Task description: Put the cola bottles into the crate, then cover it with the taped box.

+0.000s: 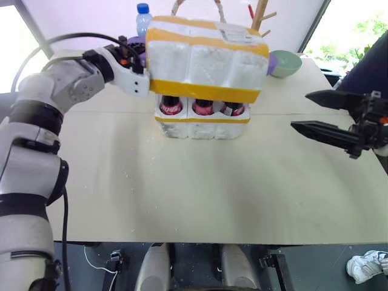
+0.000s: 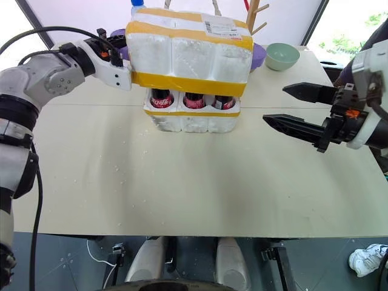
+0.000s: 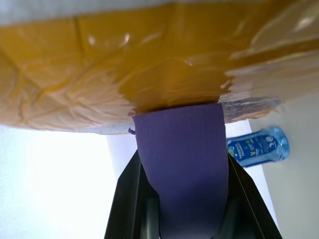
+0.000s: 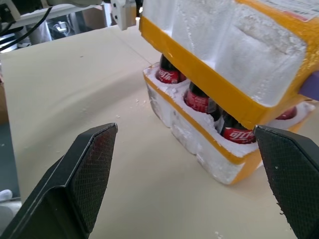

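The taped box (image 1: 206, 57), white foam with yellow tape bands and a shipping label, hangs slightly tilted over the crate (image 1: 203, 126). Its lower rim is around the bottle tops. The crate is a low white foam block with a yellow band. In it stand the cola bottles (image 1: 171, 107), whose red labels show in the gap under the box. My left gripper (image 3: 179, 199) is at the box's left end, shut on a purple strap (image 3: 179, 149) fixed to the box. My right gripper (image 1: 315, 112) hovers to the right of the crate, open and holding nothing.
Behind the box stand a blue-capped water bottle (image 1: 142, 18), a green bowl (image 1: 285, 63) and a wooden rack (image 1: 260, 15). The pale table (image 1: 200, 188) stretches toward me. A person's shoe (image 1: 367, 267) is on the floor at the right.
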Tool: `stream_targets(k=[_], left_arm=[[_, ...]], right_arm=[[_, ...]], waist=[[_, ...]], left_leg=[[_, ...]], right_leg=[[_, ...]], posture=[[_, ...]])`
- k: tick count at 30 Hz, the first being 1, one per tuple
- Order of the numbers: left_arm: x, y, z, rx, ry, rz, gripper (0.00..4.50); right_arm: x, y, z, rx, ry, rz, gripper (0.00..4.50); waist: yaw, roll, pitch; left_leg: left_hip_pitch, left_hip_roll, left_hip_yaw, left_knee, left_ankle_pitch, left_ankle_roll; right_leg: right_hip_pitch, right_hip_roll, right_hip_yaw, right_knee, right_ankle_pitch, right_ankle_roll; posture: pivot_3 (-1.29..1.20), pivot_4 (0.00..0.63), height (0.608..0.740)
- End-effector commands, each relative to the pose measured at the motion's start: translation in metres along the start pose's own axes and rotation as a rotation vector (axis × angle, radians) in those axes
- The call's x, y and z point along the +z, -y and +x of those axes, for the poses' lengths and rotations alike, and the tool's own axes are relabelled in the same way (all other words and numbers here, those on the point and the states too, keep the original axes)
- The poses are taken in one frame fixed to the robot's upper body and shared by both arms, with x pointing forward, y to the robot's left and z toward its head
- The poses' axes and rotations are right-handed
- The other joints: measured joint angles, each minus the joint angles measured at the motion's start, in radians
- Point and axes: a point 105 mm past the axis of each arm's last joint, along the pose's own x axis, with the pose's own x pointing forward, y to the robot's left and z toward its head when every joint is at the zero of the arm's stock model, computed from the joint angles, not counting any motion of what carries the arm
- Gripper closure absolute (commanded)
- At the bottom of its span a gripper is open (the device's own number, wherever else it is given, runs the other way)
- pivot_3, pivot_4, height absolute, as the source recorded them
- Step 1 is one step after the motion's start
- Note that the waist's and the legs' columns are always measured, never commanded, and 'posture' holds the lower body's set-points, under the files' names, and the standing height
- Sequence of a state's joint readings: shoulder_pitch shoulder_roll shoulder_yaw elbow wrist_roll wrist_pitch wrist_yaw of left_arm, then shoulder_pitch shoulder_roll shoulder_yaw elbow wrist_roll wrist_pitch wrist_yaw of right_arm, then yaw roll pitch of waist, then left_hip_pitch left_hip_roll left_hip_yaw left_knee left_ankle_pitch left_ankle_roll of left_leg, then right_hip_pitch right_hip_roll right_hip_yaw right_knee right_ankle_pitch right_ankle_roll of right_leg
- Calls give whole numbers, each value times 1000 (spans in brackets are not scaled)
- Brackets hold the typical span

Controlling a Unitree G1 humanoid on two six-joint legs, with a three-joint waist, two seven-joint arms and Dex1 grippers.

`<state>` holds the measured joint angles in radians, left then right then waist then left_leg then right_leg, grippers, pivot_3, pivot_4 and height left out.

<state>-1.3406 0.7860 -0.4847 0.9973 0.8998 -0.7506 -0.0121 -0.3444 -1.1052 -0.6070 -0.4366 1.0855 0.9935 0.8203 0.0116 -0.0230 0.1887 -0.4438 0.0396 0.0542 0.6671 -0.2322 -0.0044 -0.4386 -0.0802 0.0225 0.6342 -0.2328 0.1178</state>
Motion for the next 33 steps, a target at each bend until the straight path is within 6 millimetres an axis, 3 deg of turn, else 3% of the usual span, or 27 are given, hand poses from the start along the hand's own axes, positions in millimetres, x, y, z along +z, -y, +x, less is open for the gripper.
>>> stream_targets(k=[1,4,11,15,20,23,26,28,33], left_arm=[[2,-8,-3,41,15,47,4135],[8,7,-5,20,32,22,4135],[7,29,-18,-37,19,-19,615],[3,43,-36,-65,16,-49,615],[0,50,-77,-59,37,-182,615],[1,57,-105,-110,58,-351,615],[-11,73,-125,-240,-58,-844,615],[-1,75,-140,-389,-25,-1198,615],[14,32,-163,-560,163,-1591,615]], right_arm=[[12,-4,-4,-4,39,-53,0],[12,-3,-4,-9,40,-52,0],[13,1,-1,-4,39,-47,0],[11,2,2,3,39,-43,0],[5,2,3,3,24,-34,0],[1,4,1,-3,18,-26,0],[-2,7,1,-7,13,-23,0],[-6,10,2,-5,4,-24,0],[-14,20,7,9,-24,-27,0]], waist=[[0,0,0],[0,0,0],[0,0,0],[-2,0,0],[-6,0,0],[-5,0,0],[-1,1,-1],[-1,1,-1],[-7,0,-1]], left_leg=[[0,0,0,0,0,0],[0,0,0,0,0,0],[0,0,0,0,0,0],[1,0,0,0,0,0],[1,1,0,0,0,0],[1,1,0,0,0,0],[2,2,1,0,0,0],[2,3,0,1,0,0],[3,2,0,1,0,0]], right_leg=[[0,0,0,0,0,0],[0,0,0,0,0,0],[0,0,0,0,0,0],[1,0,0,0,0,0],[0,0,0,1,0,0],[1,0,0,1,0,0],[2,-1,0,0,0,-1],[3,-1,0,0,0,-2],[3,1,-1,0,0,-2]], posture=[[0,150,740],[0,150,740],[0,150,740],[0,150,740],[0,150,740],[0,150,740],[0,150,740],[0,150,740],[0,150,740]])
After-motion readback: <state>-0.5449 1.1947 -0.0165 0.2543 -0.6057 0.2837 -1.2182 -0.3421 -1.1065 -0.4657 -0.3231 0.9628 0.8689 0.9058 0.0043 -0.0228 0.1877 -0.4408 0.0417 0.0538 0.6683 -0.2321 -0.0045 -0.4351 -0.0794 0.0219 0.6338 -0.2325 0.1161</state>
